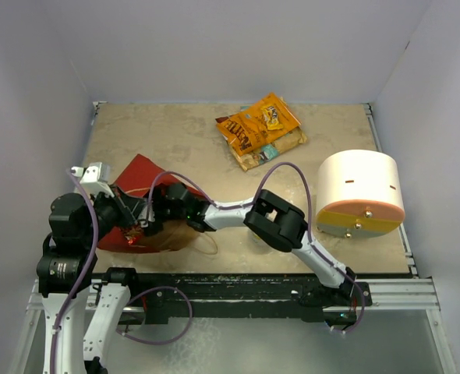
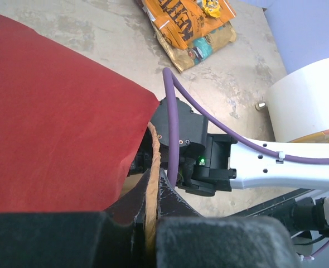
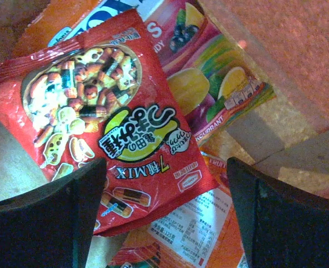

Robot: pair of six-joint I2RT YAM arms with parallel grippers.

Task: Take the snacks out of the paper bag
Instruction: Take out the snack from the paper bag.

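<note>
The paper bag, red outside and brown kraft within, is laid on its side at the left of the bench, its mouth turned toward the right arm. Its rim, together with a tan loop handle, is pinched between the left fingers, which are fully closed on it. This hold is judged to be there to pin the bag down and prop the mouth open, so that the other arm can be let in. The right fingers are seen deep inside the bag, spread wide with nothing gripped, poised just over a red mixed-cracker packet that lies uppermost. The spread is judged to be readied for closing on that packet. Beneath it a pink fruit-printed packet and an orange packet are overlapped on the kraft lining. Well apart, at the far middle of the bench, an orange-brown packet is rested on a golden-tan packet, both outside the bag, so part of the task is judged done. A cream-white cylinder with an orange base is set at the right. The bench is surfaced in mottled beige, scuffed in places, and is closed in on three sides by plain pale lavender walls.
</note>
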